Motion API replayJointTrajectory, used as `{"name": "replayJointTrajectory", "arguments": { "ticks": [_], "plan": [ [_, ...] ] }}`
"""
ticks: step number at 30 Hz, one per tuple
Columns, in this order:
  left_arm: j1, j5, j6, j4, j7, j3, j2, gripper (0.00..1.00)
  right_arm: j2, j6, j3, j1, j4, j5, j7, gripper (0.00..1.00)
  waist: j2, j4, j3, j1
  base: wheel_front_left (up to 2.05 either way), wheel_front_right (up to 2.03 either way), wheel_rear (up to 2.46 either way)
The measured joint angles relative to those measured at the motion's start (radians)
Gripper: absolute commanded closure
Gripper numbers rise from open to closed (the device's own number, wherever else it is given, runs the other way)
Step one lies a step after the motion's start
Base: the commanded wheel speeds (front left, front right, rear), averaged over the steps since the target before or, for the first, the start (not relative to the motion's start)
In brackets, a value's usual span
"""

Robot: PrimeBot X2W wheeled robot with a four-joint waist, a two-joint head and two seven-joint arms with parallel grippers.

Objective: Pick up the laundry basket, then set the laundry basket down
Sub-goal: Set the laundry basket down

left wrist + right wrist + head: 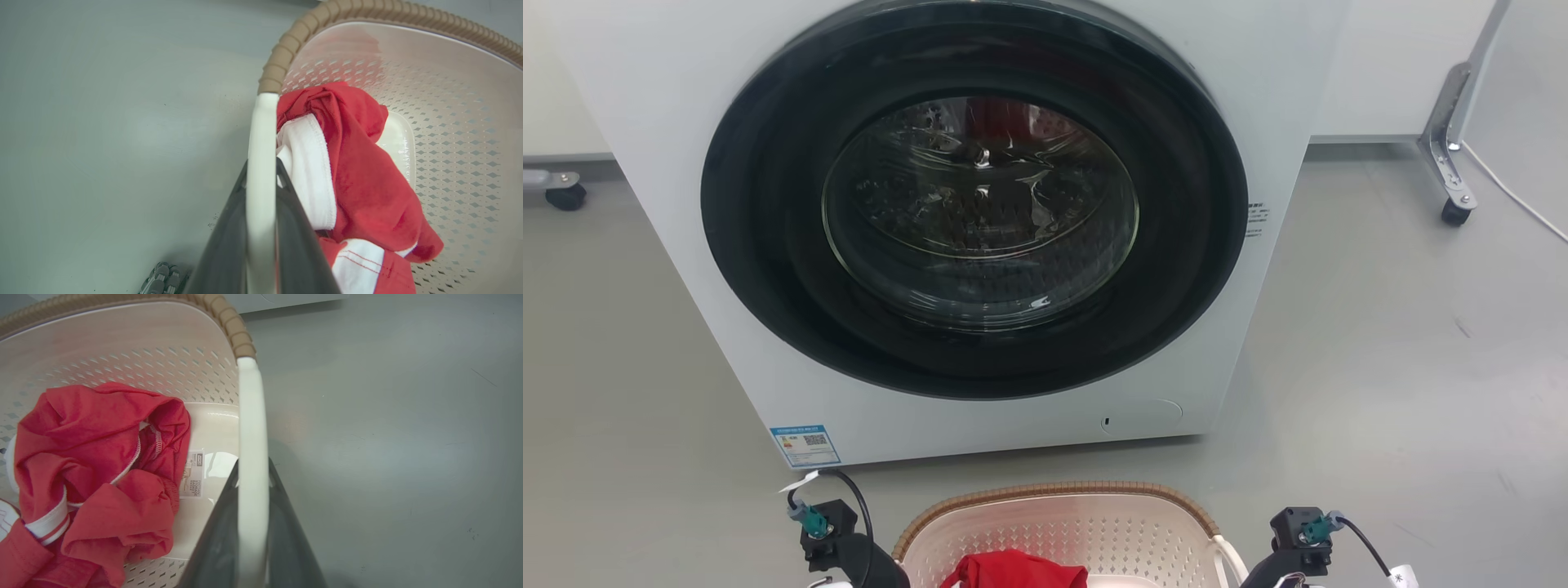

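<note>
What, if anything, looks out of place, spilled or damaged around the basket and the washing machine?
Nothing stands out. The laundry basket looks intact, with red and white clothing crumpled inside it. The washing machine door is closed. The left gripper clamps one white handle, and the right gripper clamps the other.
</note>
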Motion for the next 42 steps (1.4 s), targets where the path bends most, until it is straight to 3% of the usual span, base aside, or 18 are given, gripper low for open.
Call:
{"name": "replayJointTrajectory", "arguments": {
  "ticks": [21, 42],
  "plan": [
    [-0.003, -0.009, 0.000, -0.023, -0.055, -0.021, 0.003, 1.00, -0.001, -0.007, 0.024, -0.044, 0.017, 0.003, -0.029, 1.00, 0.0000, 0.005, 0.114, 0.0001, 0.00, 0.00, 0.00],
    [-0.171, 0.011, 0.000, -0.057, -0.149, -0.033, 0.022, 1.00, -0.010, -0.010, 0.040, -0.226, 0.022, -0.032, -0.120, 1.00, 0.0001, 0.003, 0.386, 0.0001, 0.00, 0.00, 0.00]
  ]
}}
